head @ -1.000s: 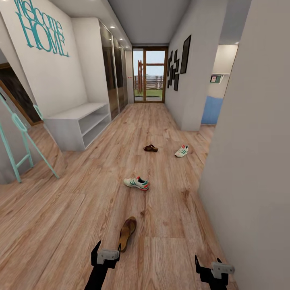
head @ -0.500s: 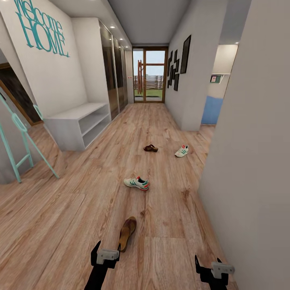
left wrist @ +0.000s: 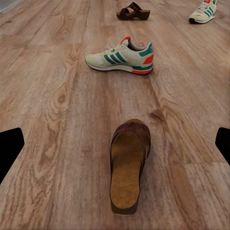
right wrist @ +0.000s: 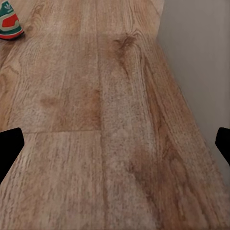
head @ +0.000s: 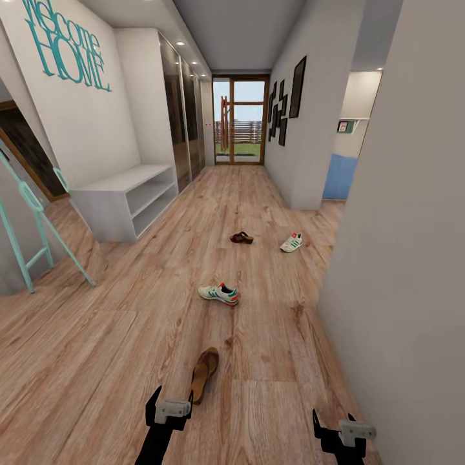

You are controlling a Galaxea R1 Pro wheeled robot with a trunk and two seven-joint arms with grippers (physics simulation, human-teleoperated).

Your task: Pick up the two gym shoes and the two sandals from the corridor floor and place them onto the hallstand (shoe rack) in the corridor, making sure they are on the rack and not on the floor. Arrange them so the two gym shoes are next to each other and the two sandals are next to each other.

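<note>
Sandals: the near sandal [head: 205,374] lies at lower centre on the corridor floor [head: 129,336]; we judge it light, stiff-soled, best taken by its strap. Left gripper [head: 170,402] fingers apart, right gripper [head: 336,423] too.

The corridor floor [head: 129,336] is light brown with darker wood grain and knots. The near gym shoe [head: 218,294] is white with green side stripes and a red-orange heel; the far gym shoe [head: 291,243] matches it. The near sandal [head: 204,374] has a dark brown strap and tan footbed; the far sandal [head: 241,237] is dark brown. The hallstand [head: 123,200] is light grey. Teal lettering [head: 64,45] marks the white wall.
</note>
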